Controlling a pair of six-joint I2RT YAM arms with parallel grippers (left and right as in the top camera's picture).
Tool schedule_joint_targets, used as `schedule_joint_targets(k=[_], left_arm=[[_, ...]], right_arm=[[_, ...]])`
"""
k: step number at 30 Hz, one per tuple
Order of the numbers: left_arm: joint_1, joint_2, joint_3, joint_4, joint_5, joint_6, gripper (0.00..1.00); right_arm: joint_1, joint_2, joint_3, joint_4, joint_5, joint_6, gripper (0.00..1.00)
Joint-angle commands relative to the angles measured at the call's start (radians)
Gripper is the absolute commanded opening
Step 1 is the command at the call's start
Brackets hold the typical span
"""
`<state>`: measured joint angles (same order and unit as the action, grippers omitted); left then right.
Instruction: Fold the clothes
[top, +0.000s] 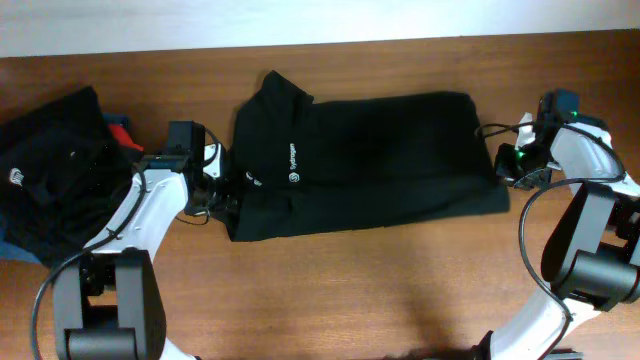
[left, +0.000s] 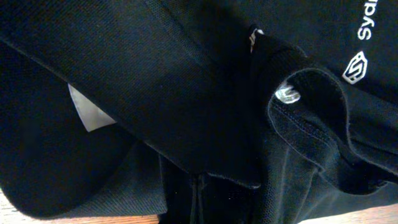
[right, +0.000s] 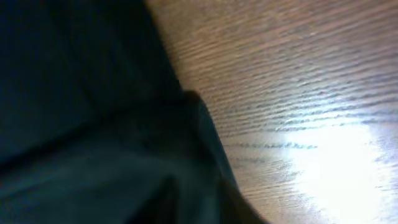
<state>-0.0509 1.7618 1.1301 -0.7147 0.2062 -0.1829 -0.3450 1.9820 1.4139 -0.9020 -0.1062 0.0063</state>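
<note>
Black shirt (left: 186, 112) cloth crowds my left gripper (top: 224, 194), clamped tight on the collar end to lift a fold (right gripper (top: 503, 163) sits at the hem, opening unclear); shirt spread across the worktop (top: 350, 290)

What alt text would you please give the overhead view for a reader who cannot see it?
A black collared shirt lies flat across a wooden table, white logo up. The left gripper meets its collar end, the right gripper its opposite edge; a pile of dark clothes sits far left.
</note>
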Motion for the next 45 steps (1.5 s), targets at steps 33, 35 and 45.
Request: schedule_joint_targets(k=[33,35,45], left_arm=[[0.174,0.01,0.053,-0.001,-0.019,0.014,0.0],[0.192,0.01,0.055,-0.001,-0.019,0.014,0.0],[0.252,0.01,0.055,-0.02,-0.02,0.013,0.0]], right_arm=[[0.04,0.007,-0.234,0.113,-0.021,0.01,0.12],[0.04,0.007,-0.234,0.113,-0.021,0.01,0.12],[0.039,0.007,-0.234,0.113,-0.016,0.01,0.12]])
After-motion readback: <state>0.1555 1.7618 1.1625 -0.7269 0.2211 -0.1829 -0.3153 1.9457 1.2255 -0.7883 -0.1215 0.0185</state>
